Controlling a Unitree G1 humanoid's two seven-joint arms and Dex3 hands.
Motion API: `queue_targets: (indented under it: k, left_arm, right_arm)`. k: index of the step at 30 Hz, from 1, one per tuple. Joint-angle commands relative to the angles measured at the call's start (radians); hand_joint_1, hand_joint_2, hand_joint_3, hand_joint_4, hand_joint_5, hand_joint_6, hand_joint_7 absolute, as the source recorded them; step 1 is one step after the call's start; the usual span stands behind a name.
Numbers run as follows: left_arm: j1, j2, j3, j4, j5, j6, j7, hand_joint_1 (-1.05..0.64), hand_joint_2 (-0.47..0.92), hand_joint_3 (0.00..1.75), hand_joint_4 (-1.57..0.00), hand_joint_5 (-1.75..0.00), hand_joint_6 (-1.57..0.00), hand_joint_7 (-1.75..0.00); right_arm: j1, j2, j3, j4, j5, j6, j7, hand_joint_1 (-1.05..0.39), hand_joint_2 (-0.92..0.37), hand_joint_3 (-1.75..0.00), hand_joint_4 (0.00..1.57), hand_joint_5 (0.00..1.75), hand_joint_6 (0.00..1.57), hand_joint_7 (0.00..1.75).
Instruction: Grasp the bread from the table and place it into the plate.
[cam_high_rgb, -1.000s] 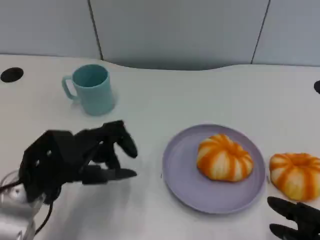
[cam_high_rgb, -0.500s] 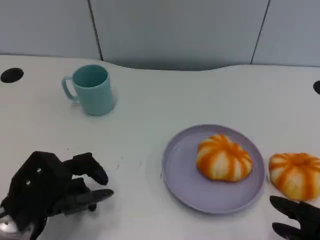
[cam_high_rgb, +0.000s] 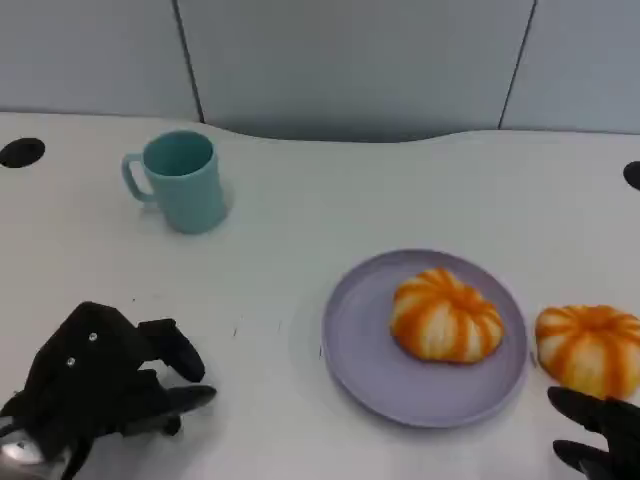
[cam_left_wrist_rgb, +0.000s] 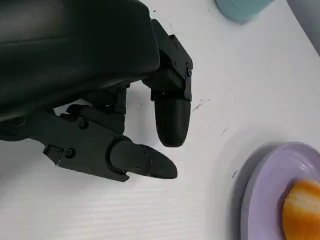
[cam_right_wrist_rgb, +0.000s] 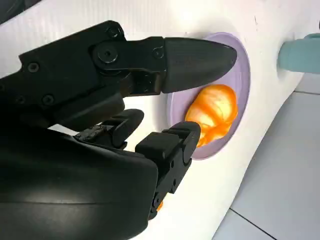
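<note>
- There are 2 orange-striped bread buns. 1 bun (cam_high_rgb: 447, 316) already sits in the purple plate (cam_high_rgb: 365, 370), a bit to the right of its middle.
- The other bun (cam_high_rgb: 590, 348) lies on the white table (cam_high_rgb: 400, 190), just beside the plate's right rim. I think this is the 1 left to pick up.
- The right hand (cam_high_rgb: 600, 443) is low at the near right corner, close to that loose bun but not touching it. Its fingers (cam_right_wrist_rgb: 200, 54) are spread apart and it holds nothing. It looks ready to reach for the bun.
- The left hand (cam_high_rgb: 95, 385) rests low over the table on the near left, well away from the plate. Its fingers (cam_left_wrist_rgb: 170, 117) are bent a little but apart, with nothing in them. It seems parked there to keep out of the way.
- A teal mug (cam_high_rgb: 182, 181) stands upright at the far left, well apart from the plate and both buns.
- The plate has bare room on its left and near side, so I think a 2nd bun could fit there.
- The loose bun is near the right edge of the head view, so there is not much room to see around it.
- The path from the loose bun to the plate is short, with nothing in between.
</note>
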Motion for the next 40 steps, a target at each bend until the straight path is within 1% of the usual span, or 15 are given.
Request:
queue_targets:
  k: [1,4,8,14,18,21,25,28,30,32,33,34,36,37,40]
  left_arm:
    - [0.017,0.018,0.001,0.04,0.007,-0.041,0.008,-0.33,0.9,0.04,-0.66,-1.75,-0.57,-1.75]
    - [0.012,0.019,0.003,0.054,-0.006,-0.069,-0.008,-0.32,0.91,0.04,-0.63,-1.75,-0.58,-1.75]
    - [0.011,0.016,-0.005,0.023,0.006,-0.011,0.006,-0.33,0.91,0.04,-0.62,-1.75,-0.57,-1.75]
    - [0.012,0.02,-0.019,-0.01,0.021,0.022,0.007,-0.33,0.92,0.04,-0.66,-1.75,-0.56,-1.75]
    - [0.018,0.018,-0.012,-0.03,0.016,0.021,0.009,-0.3,0.92,0.05,-0.6,-1.75,-0.53,-1.75]
    - [0.019,0.015,-0.007,-0.029,0.004,0.01,0.003,-0.29,0.92,0.06,-0.63,-1.75,-0.52,-1.75]
    - [0.012,0.01,-0.008,0.013,-0.009,-0.047,-0.001,-0.27,0.92,0.06,-0.69,-1.75,-0.52,-1.75]
    - [-0.003,0.003,-0.017,0.02,0.006,-0.026,0.017,-0.29,0.91,0.06,-0.68,-1.75,-0.54,-1.75]
    - [-0.01,0.002,-0.022,0.021,0.006,-0.019,0.01,-0.28,0.92,0.06,-0.63,-1.75,-0.52,-1.75]
    - [-0.012,0.003,-0.027,0.014,0.006,-0.008,0.006,-0.29,0.92,0.06,-0.51,-1.71,-0.5,-1.75]
    - [-0.014,0.004,-0.028,0.014,0.003,-0.007,0.001,-0.29,0.92,0.06,-0.5,-1.7,-0.5,-1.75]
    - [-0.015,0.005,-0.028,0.02,-0.006,-0.019,-0.01,-0.29,0.92,0.06,-0.51,-1.72,-0.49,-1.75]
    - [-0.018,0.006,-0.022,0.027,-0.024,-0.026,-0.028,-0.27,0.92,0.08,-0.6,-1.74,-0.49,-1.75]
    - [-0.019,0.005,-0.02,0.023,-0.027,-0.01,-0.029,-0.27,0.92,0.08,-0.62,-1.74,-0.49,-1.75]
    - [-0.021,0.003,-0.02,-0.001,-0.023,0.049,-0.016,-0.28,0.92,0.07,-0.58,-1.75,-0.49,-1.75]
  right_arm:
    - [-0.013,-0.015,-0.006,0.01,-0.001,0.008,-0.001,-0.46,-0.92,-0.48,0.71,0.04,0.6,0.0]
    - [-0.014,-0.017,-0.011,0.006,0.009,0.014,0.007,-0.46,-0.92,-0.47,0.71,0.05,0.6,0.01]
    - [-0.011,-0.015,-0.017,0.009,0.02,0.021,0.01,-0.46,-0.92,-0.47,0.71,0.05,0.61,0.01]
    - [-0.011,-0.019,-0.02,0.007,0.019,0.028,0.01,-0.46,-0.92,-0.47,0.7,0.04,0.6,0.0]
    - [-0.011,-0.025,-0.026,0.004,0.027,0.028,0.015,-0.45,-0.92,-0.47,0.71,0.05,0.6,0.0]
    - [-0.01,-0.038,-0.026,0.001,0.015,0.03,0.019,-0.45,-0.92,-0.48,0.71,0.05,0.6,0.0]
    - [-0.017,-0.04,-0.027,0.019,0.022,0.02,0.024,-0.45,-0.92,-0.49,0.71,0.05,0.6,0.01]
    - [-0.031,-0.043,-0.031,0.043,0.015,-0.001,0.021,-0.45,-0.92,-0.49,0.71,0.05,0.6,0.01]
    - [-0.036,-0.043,-0.036,0.047,0.02,0.002,0.022,-0.45,-0.92,-0.49,0.7,0.05,0.6,0.0]
    - [-0.041,-0.042,-0.041,0.057,0.026,-0.007,0.024,-0.46,-0.92,-0.48,0.71,0.05,0.6,0.01]
    - [-0.044,-0.042,-0.043,0.062,0.027,-0.011,0.026,-0.46,-0.92,-0.48,0.71,0.06,0.6,0.01]
    - [-0.045,-0.043,-0.043,0.065,0.025,-0.014,0.025,-0.46,-0.92,-0.48,0.71,0.06,0.6,0.01]
    - [-0.047,-0.046,-0.044,0.066,0.02,-0.016,0.026,-0.45,-0.92,-0.48,0.71,0.06,0.6,0.0]
    - [-0.047,-0.047,-0.043,0.063,0.018,-0.013,0.025,-0.45,-0.92,-0.49,0.7,0.06,0.6,0.0]
    - [-0.042,-0.044,-0.035,0.044,0.006,0.001,0.019,-0.45,-0.92,-0.49,0.69,0.05,0.6,0.0]
